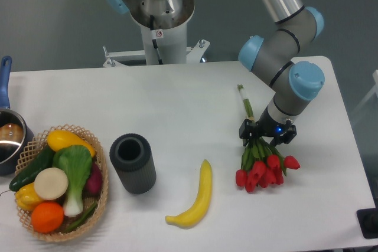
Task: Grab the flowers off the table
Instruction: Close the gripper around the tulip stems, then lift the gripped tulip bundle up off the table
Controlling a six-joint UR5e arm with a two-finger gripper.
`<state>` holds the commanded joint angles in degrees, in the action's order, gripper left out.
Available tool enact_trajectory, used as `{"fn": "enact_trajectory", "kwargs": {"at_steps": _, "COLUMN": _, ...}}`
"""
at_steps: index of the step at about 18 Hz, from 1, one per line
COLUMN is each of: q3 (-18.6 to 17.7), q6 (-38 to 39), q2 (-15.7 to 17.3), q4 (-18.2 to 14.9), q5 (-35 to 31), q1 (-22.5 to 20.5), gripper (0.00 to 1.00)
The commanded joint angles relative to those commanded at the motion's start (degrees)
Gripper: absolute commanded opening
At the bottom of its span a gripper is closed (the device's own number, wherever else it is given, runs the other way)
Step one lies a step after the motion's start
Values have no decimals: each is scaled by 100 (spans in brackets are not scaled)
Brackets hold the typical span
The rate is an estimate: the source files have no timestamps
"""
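One wicker basket [35, 216] at the bench's [177, 104] 8 o'clock holds assorted vegetables; one dark cylinder [133, 163], one banana [195, 199], then one bunch of flowers [260, 166] at 4 o'clock, the claw [266, 134] narrowed around its stems.

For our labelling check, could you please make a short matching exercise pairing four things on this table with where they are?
Things:
1. flowers
2. banana
3. dark cylinder
4. basket

Places:
A. at the table's front left, full of vegetables
B. under the gripper
C. just right of the basket
D. between cylinder and flowers

Pairs: 1-B, 2-D, 3-C, 4-A
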<state>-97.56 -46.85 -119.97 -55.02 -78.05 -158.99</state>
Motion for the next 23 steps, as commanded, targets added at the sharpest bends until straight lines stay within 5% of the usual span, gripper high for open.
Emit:
{"fn": "enact_trajectory", "kwargs": {"at_steps": 6, "q3": 9, "q6": 17, "q2": 18, "q4": 0, "q5": 0, "q1": 0, "gripper": 48}}
{"fn": "enact_trajectory", "kwargs": {"at_steps": 15, "q3": 18, "q6": 0, "q2": 79, "q4": 0, "q5": 0, "q1": 0, "gripper": 46}}
{"fn": "enact_trajectory", "kwargs": {"at_steps": 23, "q3": 52, "q6": -44, "q2": 1352, "q4": -44, "q5": 263, "q1": 26, "gripper": 46}}
